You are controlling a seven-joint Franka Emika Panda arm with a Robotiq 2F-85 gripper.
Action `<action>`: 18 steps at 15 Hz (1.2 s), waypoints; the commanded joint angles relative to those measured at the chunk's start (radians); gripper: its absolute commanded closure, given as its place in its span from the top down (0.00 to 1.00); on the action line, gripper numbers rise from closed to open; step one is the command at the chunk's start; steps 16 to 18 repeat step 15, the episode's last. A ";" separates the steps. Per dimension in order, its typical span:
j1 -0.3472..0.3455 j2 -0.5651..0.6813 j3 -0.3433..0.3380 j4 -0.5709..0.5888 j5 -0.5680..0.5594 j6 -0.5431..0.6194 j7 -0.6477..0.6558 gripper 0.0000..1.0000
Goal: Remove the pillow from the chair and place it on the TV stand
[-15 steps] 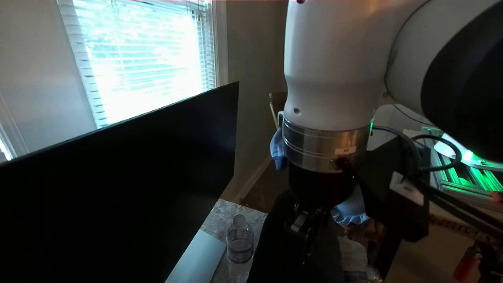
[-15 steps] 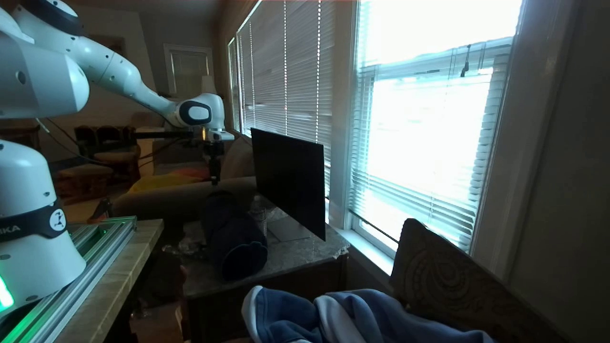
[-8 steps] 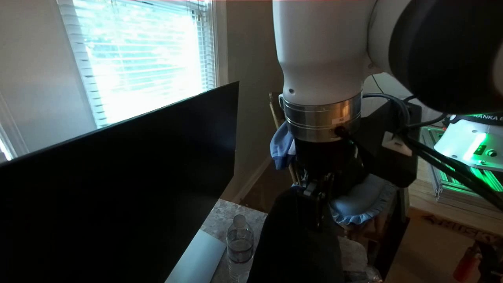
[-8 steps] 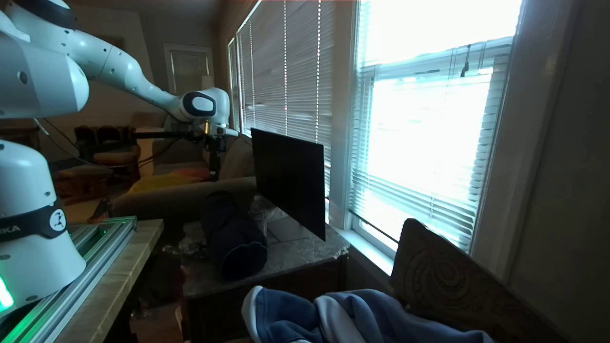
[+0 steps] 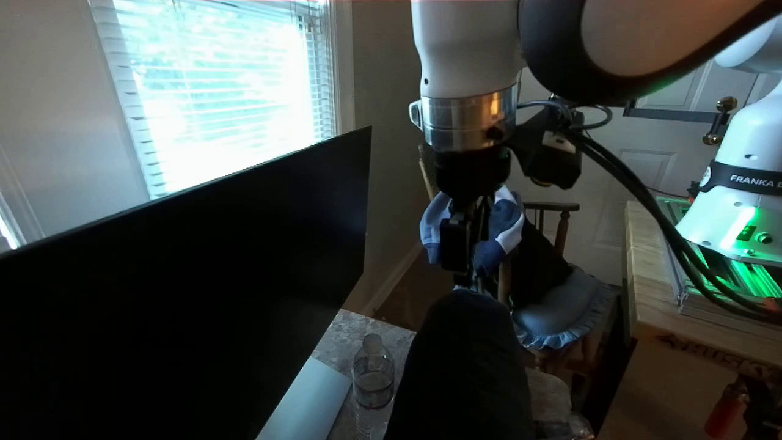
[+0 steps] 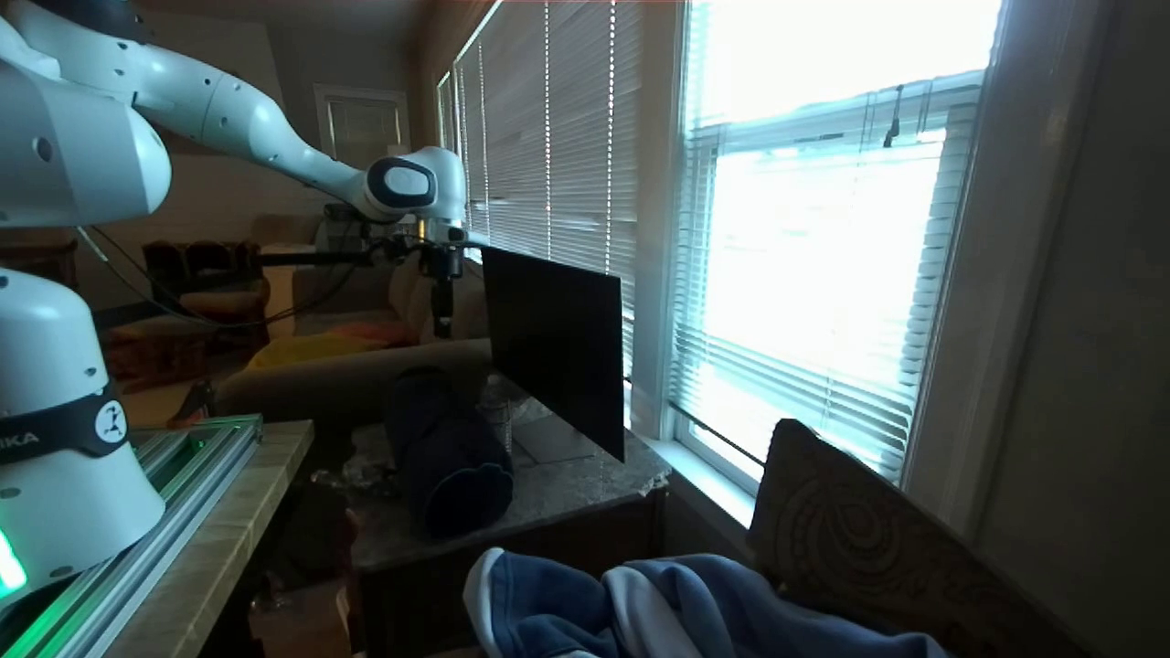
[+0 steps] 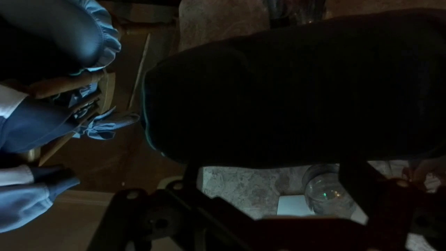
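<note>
The pillow is a dark, roll-shaped bolster (image 5: pixel 464 373) lying on the TV stand (image 6: pixel 585 489). It shows in both exterior views (image 6: pixel 448 457) and fills much of the wrist view (image 7: pixel 278 94). My gripper (image 5: pixel 471 281) hangs pointing down above the pillow, apart from it in an exterior view (image 6: pixel 442 329). In the wrist view the two fingers (image 7: pixel 271 164) are spread wide with nothing between them; the stand's stone-like top shows through the gap. The chair (image 5: pixel 557 235) with a blue ruffled seat cushion (image 5: pixel 562 311) stands beyond the stand; a dark patch on it is unclear.
A large black TV (image 5: pixel 214 305) stands on the stand. A clear bottle (image 5: pixel 372 382) and a flat silver object (image 5: pixel 311 397) lie between TV and pillow. Blue cloth (image 6: pixel 695 603) hangs on the chair. A wooden workbench (image 5: pixel 654 281) carries the robot base.
My gripper has risen from the pillow and moved away from the camera near the TV, shifting right in the view that shows the whole arm. The pillow has stayed in place.
</note>
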 commanded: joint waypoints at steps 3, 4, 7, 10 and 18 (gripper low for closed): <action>0.088 0.096 -0.108 -0.204 0.014 0.094 -0.217 1.00; 0.110 0.117 -0.133 -0.243 0.008 0.108 -0.247 1.00; 0.081 0.128 -0.125 -0.225 -0.030 0.107 -0.233 1.00; 0.101 0.166 -0.134 -0.265 -0.032 0.125 -0.251 1.00; 0.106 0.168 -0.134 -0.266 -0.032 0.125 -0.251 1.00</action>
